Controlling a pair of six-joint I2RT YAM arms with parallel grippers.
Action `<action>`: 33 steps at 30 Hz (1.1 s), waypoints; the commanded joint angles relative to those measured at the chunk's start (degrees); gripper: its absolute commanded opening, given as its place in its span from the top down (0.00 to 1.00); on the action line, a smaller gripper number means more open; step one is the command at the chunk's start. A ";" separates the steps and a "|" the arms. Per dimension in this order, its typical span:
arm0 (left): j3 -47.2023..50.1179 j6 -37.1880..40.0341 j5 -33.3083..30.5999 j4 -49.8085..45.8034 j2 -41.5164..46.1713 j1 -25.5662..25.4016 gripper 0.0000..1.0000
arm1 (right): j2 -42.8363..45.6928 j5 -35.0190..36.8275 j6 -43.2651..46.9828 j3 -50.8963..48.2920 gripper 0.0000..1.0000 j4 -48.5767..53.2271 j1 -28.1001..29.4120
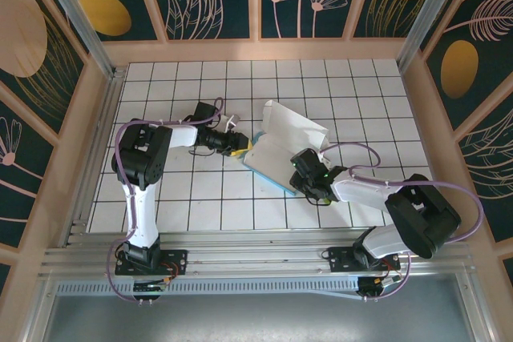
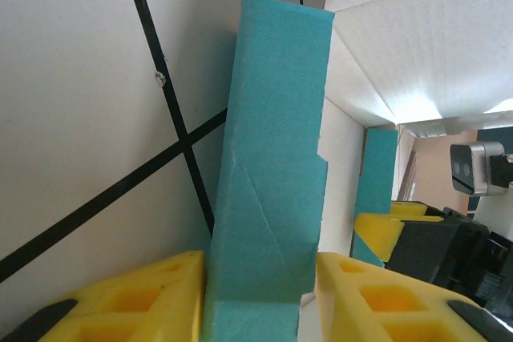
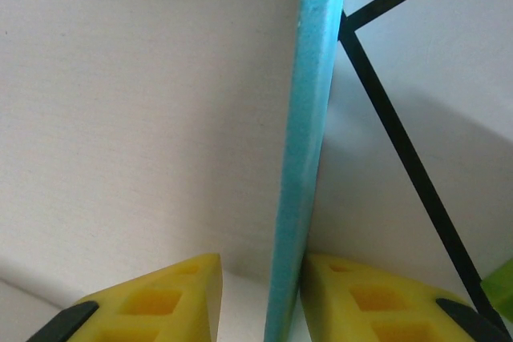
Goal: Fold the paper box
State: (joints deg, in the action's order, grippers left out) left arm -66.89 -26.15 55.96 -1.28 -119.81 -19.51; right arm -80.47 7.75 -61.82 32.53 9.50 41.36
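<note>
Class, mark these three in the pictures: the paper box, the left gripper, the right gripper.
paper box (image 1: 292, 124): top view, on its white flap.
left gripper (image 2: 260, 270): left wrist view, midway between its yellow fingertips.
right gripper (image 3: 260, 274): right wrist view, midway between its yellow fingertips.

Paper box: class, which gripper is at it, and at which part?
Left gripper straddles a turquoise flap of the paper box; the right gripper straddles a wall edge, grip uncertain.
</note>
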 commanded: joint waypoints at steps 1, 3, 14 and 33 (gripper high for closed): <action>1.06 -1.65 2.83 1.12 1.02 -0.44 0.61 | -3.08 0.78 -0.14 -0.10 0.66 -2.17 0.60; 1.28 -2.44 3.34 2.17 1.16 -0.45 0.61 | -3.08 0.86 -0.14 -0.09 0.66 -2.20 0.65; 2.11 -4.65 5.51 6.29 2.61 -0.45 0.60 | -3.55 0.82 0.03 0.08 0.66 -2.45 0.72; 2.60 -2.73 5.37 5.09 2.19 -0.75 0.56 | -5.85 2.76 0.39 2.12 0.68 -0.80 1.16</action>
State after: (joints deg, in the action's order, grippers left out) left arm -64.71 -30.26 59.59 4.05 -119.09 -19.88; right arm -82.52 9.65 -61.78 34.81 12.38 42.24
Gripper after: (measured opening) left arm 0.440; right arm 0.326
